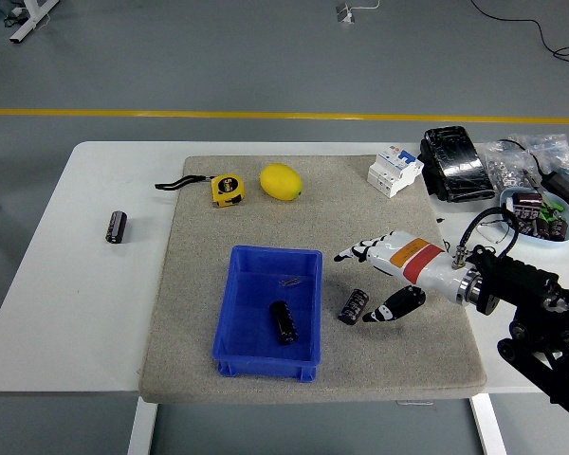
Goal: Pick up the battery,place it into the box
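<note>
Now, right hand (384, 275) open, empty, battery (284, 321) in blue box (239, 355), another battery (354, 306) beside hand

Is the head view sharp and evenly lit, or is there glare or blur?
Head view: even, soft light with faint shadows; the box, both batteries inside and beside it, sharp; glare only on the black wrapped pack; the right hand shows no blur.

A white worktop (95, 303) carries a beige felt mat (398, 360) that covers its middle. Near the mat's far edge lies an oval yellow lemon (281, 181), and just to its left a yellow tape measure (227, 189) with a black strap. Right of the lemon stands a white circuit breaker (395, 170). Beyond the mat's right edge are a black wrapped block (457, 163), clear bags of small parts (517, 161) and a pale blue bowl (541, 215).
</note>
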### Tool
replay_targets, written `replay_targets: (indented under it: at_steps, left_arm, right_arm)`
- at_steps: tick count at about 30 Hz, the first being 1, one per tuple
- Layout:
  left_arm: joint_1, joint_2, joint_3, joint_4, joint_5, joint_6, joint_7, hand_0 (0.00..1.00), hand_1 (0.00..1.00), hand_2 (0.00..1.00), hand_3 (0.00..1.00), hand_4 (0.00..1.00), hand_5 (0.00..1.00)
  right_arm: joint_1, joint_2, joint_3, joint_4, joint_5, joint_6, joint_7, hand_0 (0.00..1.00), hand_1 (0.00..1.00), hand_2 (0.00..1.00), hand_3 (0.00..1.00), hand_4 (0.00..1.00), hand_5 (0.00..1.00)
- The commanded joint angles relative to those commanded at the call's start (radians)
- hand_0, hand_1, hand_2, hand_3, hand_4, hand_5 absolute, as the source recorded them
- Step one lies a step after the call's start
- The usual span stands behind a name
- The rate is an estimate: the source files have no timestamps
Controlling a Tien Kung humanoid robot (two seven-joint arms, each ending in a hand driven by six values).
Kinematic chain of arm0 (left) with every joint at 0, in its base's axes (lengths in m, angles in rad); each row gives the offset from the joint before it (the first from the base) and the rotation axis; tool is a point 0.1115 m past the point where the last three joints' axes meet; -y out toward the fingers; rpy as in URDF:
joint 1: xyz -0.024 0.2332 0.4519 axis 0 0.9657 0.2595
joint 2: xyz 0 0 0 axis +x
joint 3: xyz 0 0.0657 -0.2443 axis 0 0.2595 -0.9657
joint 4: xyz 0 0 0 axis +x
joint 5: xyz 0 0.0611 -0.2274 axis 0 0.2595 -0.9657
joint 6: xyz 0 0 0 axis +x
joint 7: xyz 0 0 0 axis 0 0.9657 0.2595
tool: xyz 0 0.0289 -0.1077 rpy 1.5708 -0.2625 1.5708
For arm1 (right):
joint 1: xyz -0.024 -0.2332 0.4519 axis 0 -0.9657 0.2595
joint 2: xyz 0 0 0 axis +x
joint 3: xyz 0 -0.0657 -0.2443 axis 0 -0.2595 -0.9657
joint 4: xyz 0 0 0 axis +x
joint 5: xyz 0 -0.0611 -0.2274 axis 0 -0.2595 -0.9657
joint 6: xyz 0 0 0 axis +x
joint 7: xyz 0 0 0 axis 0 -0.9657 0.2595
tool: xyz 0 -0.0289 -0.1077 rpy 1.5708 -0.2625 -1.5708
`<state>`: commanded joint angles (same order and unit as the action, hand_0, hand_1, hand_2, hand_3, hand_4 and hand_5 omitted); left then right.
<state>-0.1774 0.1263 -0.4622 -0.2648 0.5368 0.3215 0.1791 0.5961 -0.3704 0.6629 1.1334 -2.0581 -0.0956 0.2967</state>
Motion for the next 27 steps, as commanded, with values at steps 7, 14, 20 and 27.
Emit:
replay_targets:
  at_steps: [7, 14, 20, 27]
  left_arm:
    - [0.003, 0.0, -0.001, 0.0, 0.0, 0.0, 0.001, 0.725, 0.668, 0.71, 0.621, 0.66, 0.63]
    - [0.006, 0.0, -0.001, -0.001, 0.002, 0.0, 0.002, 0.726, 0.668, 0.713, 0.621, 0.66, 0.631]
    - [0.008, 0.0, 0.001, -0.002, 0.002, -0.001, 0.001, 0.726, 0.668, 0.712, 0.622, 0.66, 0.633]
    - [0.008, 0.0, 0.001, -0.002, 0.005, -0.002, 0.002, 0.726, 0.669, 0.71, 0.622, 0.66, 0.633]
  right_arm:
    - [-0.07, 0.04, 0.061, -0.006, 0.005, 0.008, -0.01, 0.573, 0.642, 0.779, 0.822, 0.998, 0.281]
    - [-0.118, 0.079, 0.106, -0.022, 0.007, 0.006, -0.018, 0.574, 0.642, 0.78, 0.821, 0.998, 0.283]
    - [-0.138, 0.102, 0.117, -0.048, 0.029, -0.018, -0.013, 0.573, 0.638, 0.774, 0.806, 0.998, 0.284]
    - [-0.142, 0.108, 0.121, -0.089, 0.055, -0.032, -0.014, 0.516, 0.581, 0.705, 0.719, 0.983, 0.283]
